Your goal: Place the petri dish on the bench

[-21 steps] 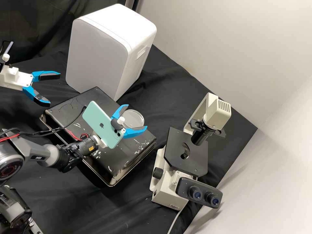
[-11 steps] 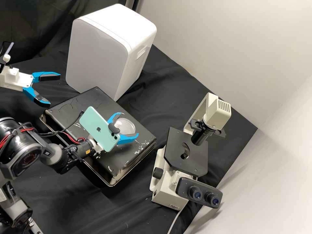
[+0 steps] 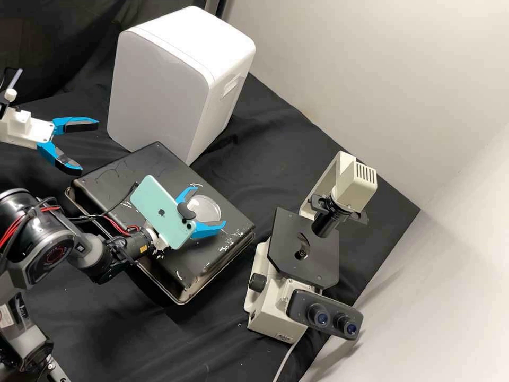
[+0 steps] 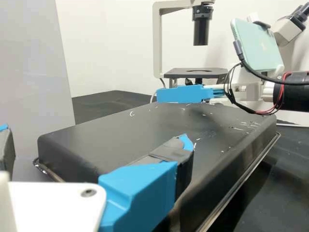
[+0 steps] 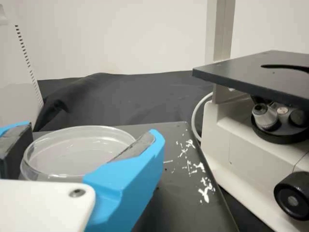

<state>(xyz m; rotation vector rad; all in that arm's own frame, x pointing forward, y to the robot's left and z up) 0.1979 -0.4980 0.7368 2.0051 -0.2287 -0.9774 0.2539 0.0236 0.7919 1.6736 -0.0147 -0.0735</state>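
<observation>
A clear round petri dish [image 3: 205, 208] sits on the black tray [image 3: 116, 183], near its right end. My right gripper [image 3: 210, 205] has opened a little around the petri dish, one blue finger on each side of its rim. The right wrist view has the dish [image 5: 77, 152] between both pads of the right gripper [image 5: 87, 140]. A mint-green phone [image 3: 159, 211] is mounted on that wrist. My left gripper [image 3: 86, 144] hangs open and holds nothing at the far left, beyond the tray's left end. In the left wrist view the left gripper [image 4: 95, 138] faces the tray [image 4: 145, 130], with the right gripper [image 4: 186, 93] across it.
A tall white box [image 3: 180, 74] stands right behind the tray. A beige microscope [image 3: 313, 254] with a black stage stands to the right of the tray, close to its corner. Black cloth [image 3: 265, 143] covers the bench between the box and microscope and in front of the tray.
The right gripper has lowered the dish to the tray and drawn back to the left, bringing the dish along a short way, then opened a little. The left gripper has stayed put.
</observation>
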